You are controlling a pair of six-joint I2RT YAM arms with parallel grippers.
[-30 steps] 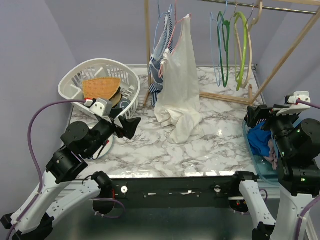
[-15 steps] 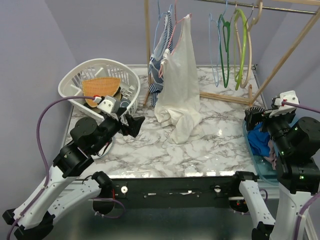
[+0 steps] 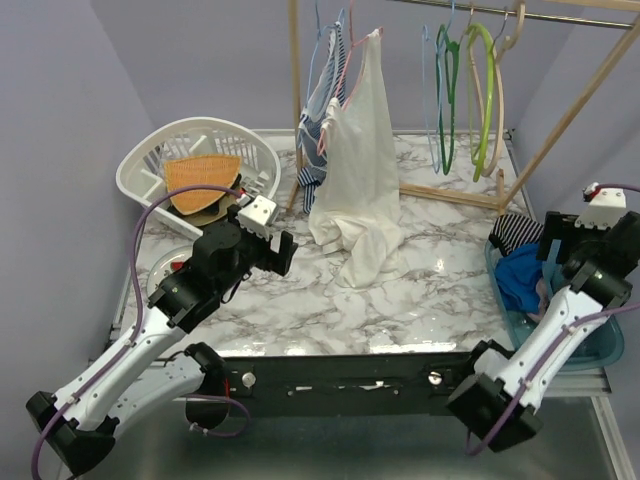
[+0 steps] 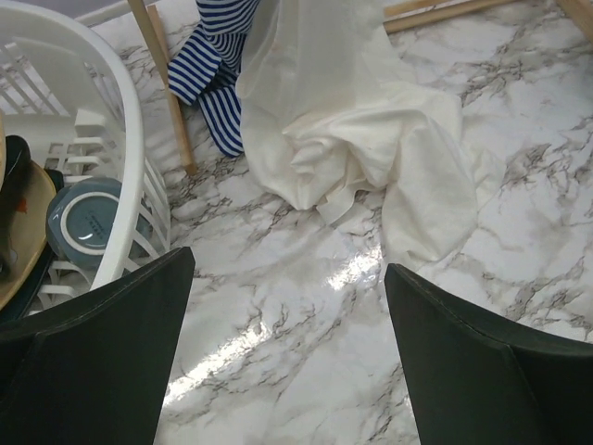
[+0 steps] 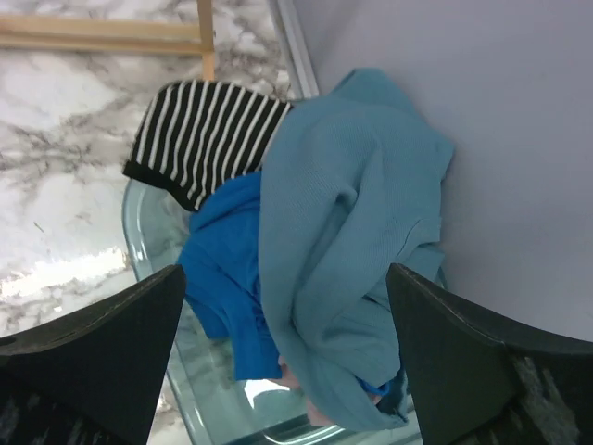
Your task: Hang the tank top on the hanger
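- Plainly the task is at its opening step, the reach for the garment. Nothing is picked up yet, and the hanger [image 3: 502, 100] hangs bare on the rail at the far right of the rack, well apart from the cloth.
- The tank top [image 5: 343, 232] lies crumpled in the clear bin [image 5: 148, 250] at the right edge of the surface [image 3: 420, 300]. It lies partly over a brighter blue garment [image 5: 227, 269] and beside a black-and-white striped piece [image 5: 204, 139].
- The right arm [image 3: 575, 300] hovers above that bin with its wrist camera looking down on it. The right jaws are spread wide to either side of the teal fabric and hold nothing.
- The next move, I judge, calls for a descent and a pinch on a fold of the teal layer alone, leaving the blue one beneath.
- The left arm [image 3: 200, 290] stretches over the near-left part of the surface, near the white basket [image 3: 140, 165]. The left jaws are likewise released and empty, facing the cream garment [image 3: 360, 180].
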